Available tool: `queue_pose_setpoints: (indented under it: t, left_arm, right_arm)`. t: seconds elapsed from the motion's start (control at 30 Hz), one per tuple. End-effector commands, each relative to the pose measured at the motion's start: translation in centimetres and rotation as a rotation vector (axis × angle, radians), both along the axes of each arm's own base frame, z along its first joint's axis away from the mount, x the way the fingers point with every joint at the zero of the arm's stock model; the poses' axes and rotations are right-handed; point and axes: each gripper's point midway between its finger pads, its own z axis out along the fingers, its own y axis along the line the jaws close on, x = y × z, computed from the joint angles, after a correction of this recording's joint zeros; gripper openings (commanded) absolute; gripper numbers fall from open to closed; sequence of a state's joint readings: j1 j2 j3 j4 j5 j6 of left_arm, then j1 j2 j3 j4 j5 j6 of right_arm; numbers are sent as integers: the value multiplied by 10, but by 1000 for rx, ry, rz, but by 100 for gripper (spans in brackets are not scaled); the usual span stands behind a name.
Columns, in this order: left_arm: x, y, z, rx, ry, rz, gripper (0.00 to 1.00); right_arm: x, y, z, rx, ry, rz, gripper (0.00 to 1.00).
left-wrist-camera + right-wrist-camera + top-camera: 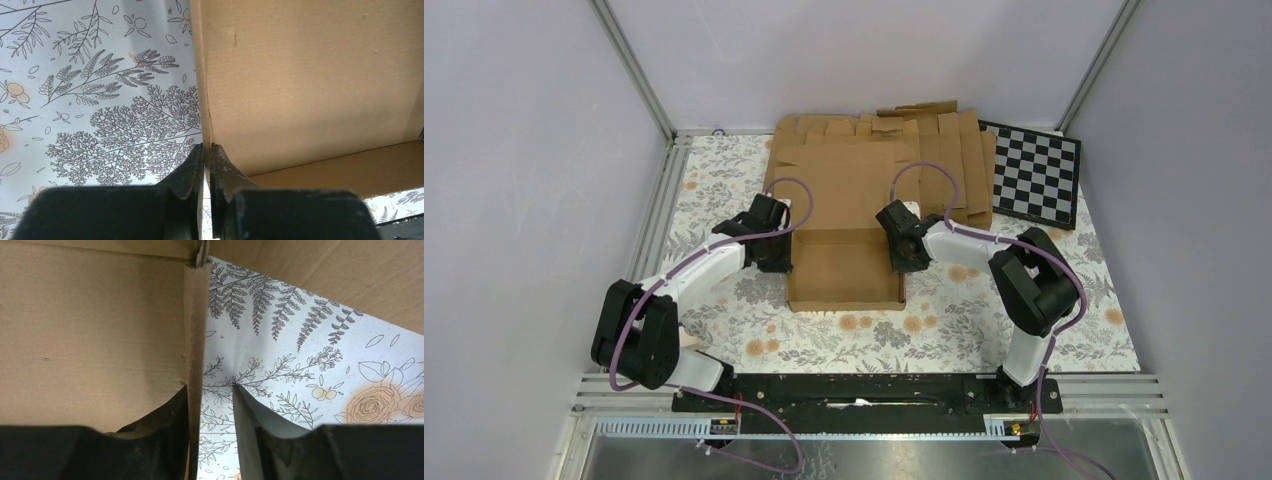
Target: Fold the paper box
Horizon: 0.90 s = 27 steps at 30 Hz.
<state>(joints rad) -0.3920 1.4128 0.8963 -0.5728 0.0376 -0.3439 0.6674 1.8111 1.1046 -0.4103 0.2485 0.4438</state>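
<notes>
Item: the paper box [846, 268]. 1 pc, plain brown cardboard, die-cut, creased. State: part-folded. You've got a shallow rect. tray w/ floor flat on the floral mat [984, 330], and L & R side walls standing upright. A big rear panel w/ flaps extends toward the back. Loc.: mid-mat.

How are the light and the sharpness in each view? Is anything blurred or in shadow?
Top view: even, soft light, sharp, no glare on the box. Left wrist view: the cloth print is sharp, a soft shadow crosses the box, and the near jaws are dark. Right wrist view: the box edge is sharp, the jaws dark and slightly blurred.
</notes>
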Motion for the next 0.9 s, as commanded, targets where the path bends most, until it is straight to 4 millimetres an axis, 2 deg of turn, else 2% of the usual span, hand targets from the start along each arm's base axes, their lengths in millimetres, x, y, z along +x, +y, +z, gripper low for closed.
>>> queue_pose_setpoints:
  t: [0.0, 0.13, 0.33, 0.43, 0.53, 0.63, 0.83, 0.87]
  left_arm:
    - [1, 15, 7, 53, -35, 3, 0]
    - [1, 15, 7, 55, -35, 3, 0]
    - [0, 16, 8, 62, -41, 5, 0]
    - [1, 17, 8, 69, -46, 9, 0]
    - [1, 19, 9, 76, -53, 16, 0]
    - [2, 18, 11, 75, -56, 16, 0]
    - [-2, 10, 13, 72, -57, 3, 0]
    - [-4, 8, 15, 71, -59, -1, 5]
  right_arm:
    - [13, -13, 7, -48, -31, -18, 46]
    - [20, 1, 18, 18, -64, -8, 52]
    - [28, -6, 23, 10, -93, -45, 54]
    - [29, -17, 25, -5, -110, -87, 45]
    - [29, -28, 27, -38, -137, -120, 26]
    - [28, -30, 29, -35, -143, -131, 13]
    - [27, -14, 37, 56, -132, -95, 13]
    - [26, -11, 38, 73, -128, -79, 13]
